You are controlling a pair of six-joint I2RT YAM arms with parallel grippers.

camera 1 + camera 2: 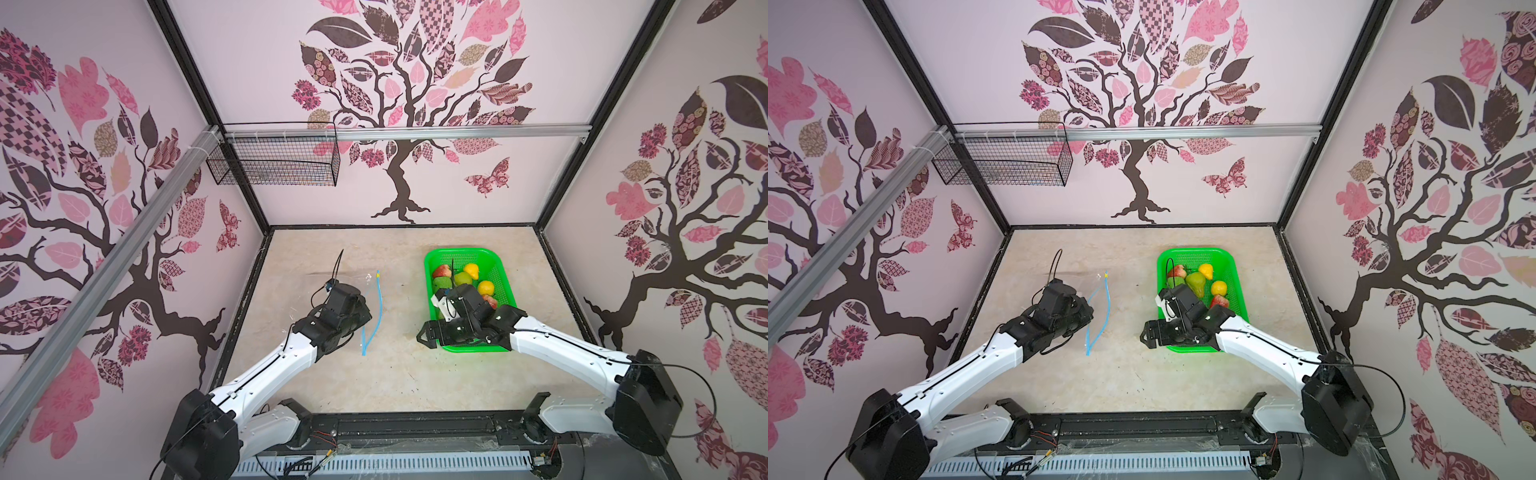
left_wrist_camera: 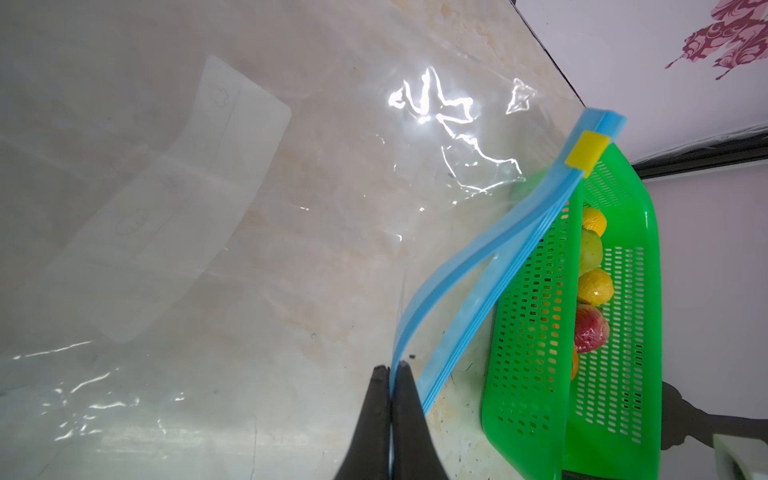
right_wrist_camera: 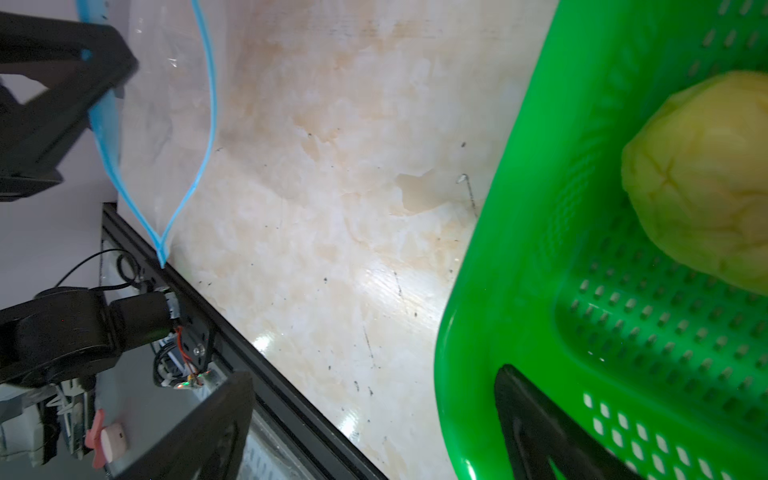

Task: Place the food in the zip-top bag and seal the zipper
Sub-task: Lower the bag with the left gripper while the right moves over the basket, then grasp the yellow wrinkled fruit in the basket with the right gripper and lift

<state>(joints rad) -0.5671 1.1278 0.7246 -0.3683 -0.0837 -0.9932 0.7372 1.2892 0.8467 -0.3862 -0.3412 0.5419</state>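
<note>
One lip of the zipper (image 2: 478, 266) on the clear bag (image 2: 291, 208) sits clamped in the left pincer (image 2: 390, 370), mouth agape on the bench (image 1: 395, 374); the right pincer (image 3: 374, 372) gapes wide astride the basket (image 1: 457, 254) wall, food (image 1: 471, 270) inside.

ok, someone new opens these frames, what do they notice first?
The bright green basket on the right of the table in both top views, with toy fruit piled inside and the open right gripper at its near end. Then the clear zip-top bag left of it, its blue zipper pinched by the shut left gripper so the mouth gapes. The big pink tree decal behind also pulls the eye.
</note>
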